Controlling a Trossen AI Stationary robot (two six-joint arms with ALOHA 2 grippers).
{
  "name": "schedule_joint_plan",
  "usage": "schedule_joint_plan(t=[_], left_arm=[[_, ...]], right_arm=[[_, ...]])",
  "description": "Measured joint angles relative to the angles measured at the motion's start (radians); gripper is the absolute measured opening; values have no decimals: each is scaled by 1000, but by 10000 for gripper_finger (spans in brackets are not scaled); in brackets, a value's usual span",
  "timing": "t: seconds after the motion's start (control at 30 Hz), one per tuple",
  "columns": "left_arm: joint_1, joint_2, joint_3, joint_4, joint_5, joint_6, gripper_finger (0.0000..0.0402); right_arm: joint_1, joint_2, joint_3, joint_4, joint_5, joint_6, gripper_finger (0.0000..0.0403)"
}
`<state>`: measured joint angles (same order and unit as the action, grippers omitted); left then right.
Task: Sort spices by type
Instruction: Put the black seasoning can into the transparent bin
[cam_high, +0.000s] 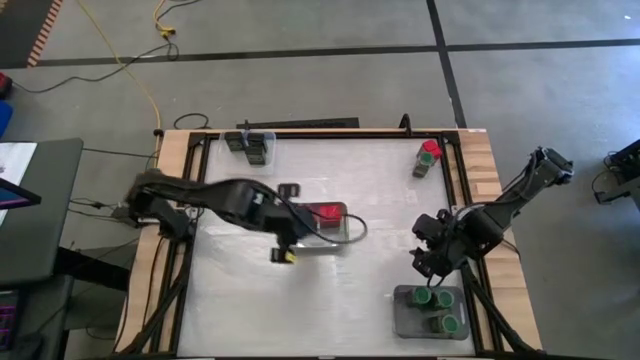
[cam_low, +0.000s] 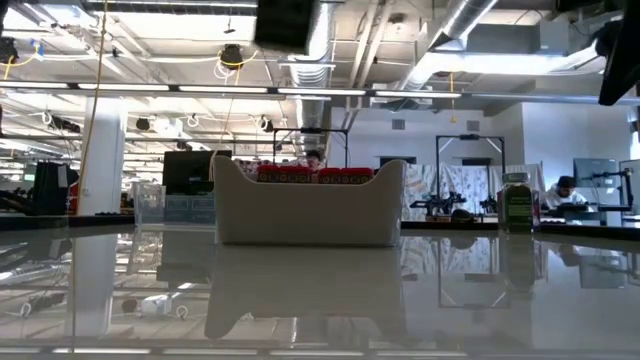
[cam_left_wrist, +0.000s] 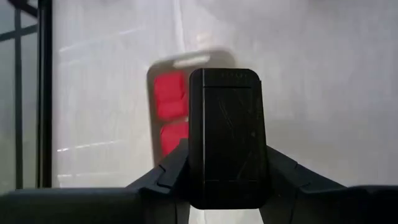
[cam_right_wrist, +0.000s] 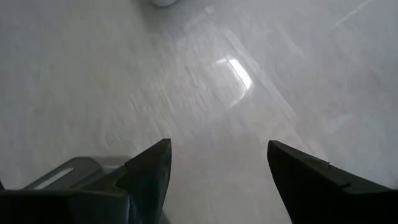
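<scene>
My left gripper (cam_high: 290, 238) is over the table's middle, shut on a plain black boxy spice container (cam_left_wrist: 227, 137). Just beyond it a pale tray (cam_high: 325, 228) holds red square-capped spices (cam_left_wrist: 171, 99), which also show in the low view (cam_low: 315, 175). My right gripper (cam_right_wrist: 217, 174) is open and empty above the table, beside a grey tray (cam_high: 432, 312) of green round-capped spices (cam_high: 440, 298). A red-capped and a green-capped spice (cam_high: 428, 155) stand at the far right. My left gripper pinches the black container between its two fingers (cam_left_wrist: 168, 177), on its two long sides near its wrist-side end (cam_left_wrist: 202, 177). The container lies along the fingers and sticks out past them. It is lifted clear of the table, over the near edge of the red-capped tray.
A clear tray (cam_high: 250, 145) with dark containers stands at the far left corner. The table's black frame rails (cam_high: 455, 180) run along its sides. The grey tray's corner shows in the right wrist view (cam_right_wrist: 68, 174). Bare white table lies between the two arms.
</scene>
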<state>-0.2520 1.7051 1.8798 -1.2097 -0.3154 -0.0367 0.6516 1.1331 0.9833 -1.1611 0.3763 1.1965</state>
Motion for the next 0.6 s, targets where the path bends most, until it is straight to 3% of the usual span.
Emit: schedule_joint_plan(t=[0.33,0.47,0.6], left_arm=[[249,-569,-727,265,71,125,127],[408,-772,-914,277,115,230,125],[574,-905,-1013,295,155,373,123]], right_arm=[[-97,0,0,-17,0,-4,290],[-142,0,0,-16,0,-9,290],[-193,0,0,-1,0,-50,290]])
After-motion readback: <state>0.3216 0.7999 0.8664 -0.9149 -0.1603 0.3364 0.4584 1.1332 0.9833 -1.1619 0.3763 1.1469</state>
